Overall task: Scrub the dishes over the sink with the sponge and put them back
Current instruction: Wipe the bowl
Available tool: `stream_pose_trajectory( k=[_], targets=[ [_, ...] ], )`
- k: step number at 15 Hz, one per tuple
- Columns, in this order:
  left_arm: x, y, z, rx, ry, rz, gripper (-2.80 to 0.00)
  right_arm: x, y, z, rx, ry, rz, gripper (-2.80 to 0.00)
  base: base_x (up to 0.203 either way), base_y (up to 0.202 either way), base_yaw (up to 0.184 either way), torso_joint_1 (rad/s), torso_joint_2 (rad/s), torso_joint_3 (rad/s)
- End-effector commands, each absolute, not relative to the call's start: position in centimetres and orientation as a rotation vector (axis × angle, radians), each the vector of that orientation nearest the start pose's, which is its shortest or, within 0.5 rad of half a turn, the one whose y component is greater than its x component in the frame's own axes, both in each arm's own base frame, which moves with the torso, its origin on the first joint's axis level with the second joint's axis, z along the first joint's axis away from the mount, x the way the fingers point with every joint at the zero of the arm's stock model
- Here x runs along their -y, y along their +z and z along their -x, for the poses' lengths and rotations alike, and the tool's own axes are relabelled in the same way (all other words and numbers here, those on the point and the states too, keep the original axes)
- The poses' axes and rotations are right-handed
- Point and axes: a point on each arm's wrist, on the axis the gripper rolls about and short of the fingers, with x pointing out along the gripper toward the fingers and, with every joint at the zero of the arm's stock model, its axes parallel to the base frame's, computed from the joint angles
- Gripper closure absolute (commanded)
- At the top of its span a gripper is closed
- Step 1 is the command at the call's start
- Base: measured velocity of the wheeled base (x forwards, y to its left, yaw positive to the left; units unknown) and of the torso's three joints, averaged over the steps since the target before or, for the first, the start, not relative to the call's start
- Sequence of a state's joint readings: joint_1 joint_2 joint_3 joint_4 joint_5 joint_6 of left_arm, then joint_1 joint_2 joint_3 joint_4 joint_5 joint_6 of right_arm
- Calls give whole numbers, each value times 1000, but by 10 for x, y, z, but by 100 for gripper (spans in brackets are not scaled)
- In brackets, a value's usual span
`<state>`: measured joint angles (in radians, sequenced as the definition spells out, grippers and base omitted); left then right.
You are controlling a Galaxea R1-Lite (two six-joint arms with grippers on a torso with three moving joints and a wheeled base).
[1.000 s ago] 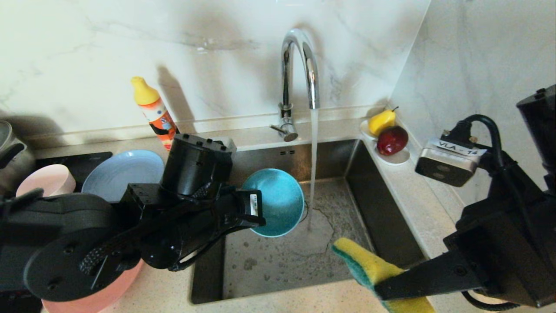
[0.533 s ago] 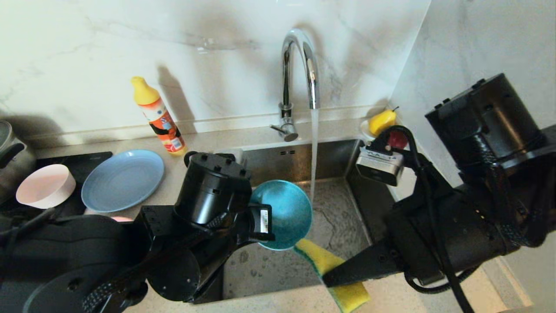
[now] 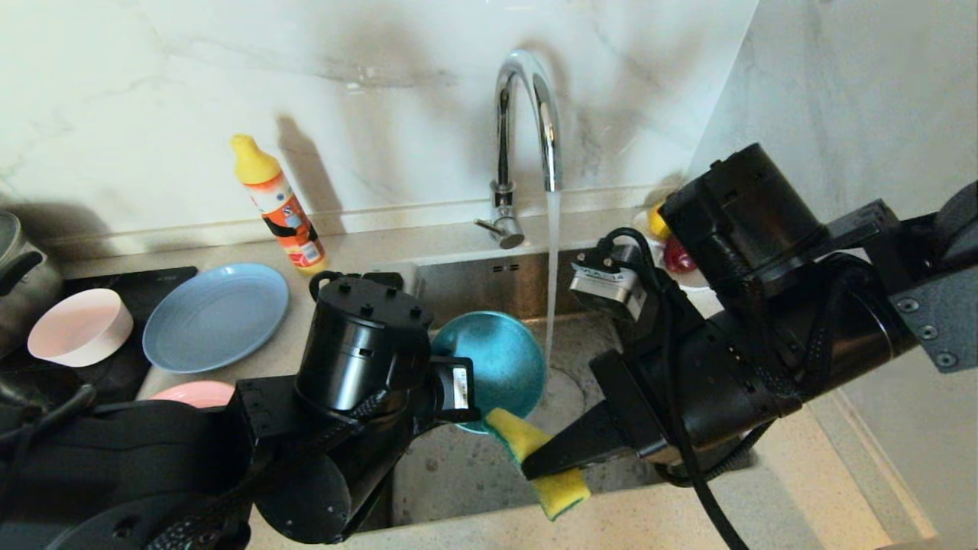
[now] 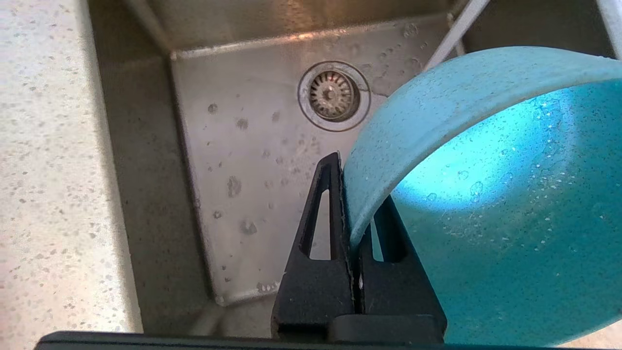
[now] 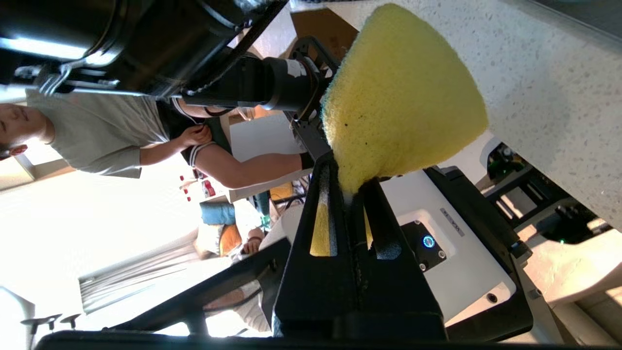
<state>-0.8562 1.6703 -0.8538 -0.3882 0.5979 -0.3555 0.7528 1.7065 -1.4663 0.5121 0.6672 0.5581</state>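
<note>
Marble-backed counter, tap running into the sink (image 3: 458,473). Left gripper (image 4: 351,228) is clamped on the teal bowl (image 3: 493,363) rim, held tilted above the basin. Right gripper (image 5: 351,194) pinches the sponge (image 3: 535,458) at the bowl's lower edge. Scrubbing appears about to begin; next, press the sponge inside the bowl.

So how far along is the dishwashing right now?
Nothing looks finished yet. In hand: the left gripper holds the teal bowl over the sink, and the right gripper brings the sponge to its rim. Left: the blue plate, pink plate and pale bowl wait on the counter.
</note>
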Motion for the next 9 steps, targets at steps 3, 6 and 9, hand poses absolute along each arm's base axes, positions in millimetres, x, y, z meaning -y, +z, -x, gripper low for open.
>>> stream_pose_trajectory(
  k=[3, 6, 9],
  targets=[
    [210, 182, -199, -359, -190, 69, 0, -228, 257, -224, -1171, 1046, -402, 0, 0, 0, 0, 0, 0, 0],
    [208, 184, -197, -355, -193, 74, 0, -234, 256, -235, -1174, 1010, -429, 0, 0, 0, 0, 0, 0, 0],
    [206, 183, -195, -356, -193, 72, 0, -233, 257, -240, -1162, 1002, -438, 0, 0, 0, 0, 0, 0, 0]
  ],
)
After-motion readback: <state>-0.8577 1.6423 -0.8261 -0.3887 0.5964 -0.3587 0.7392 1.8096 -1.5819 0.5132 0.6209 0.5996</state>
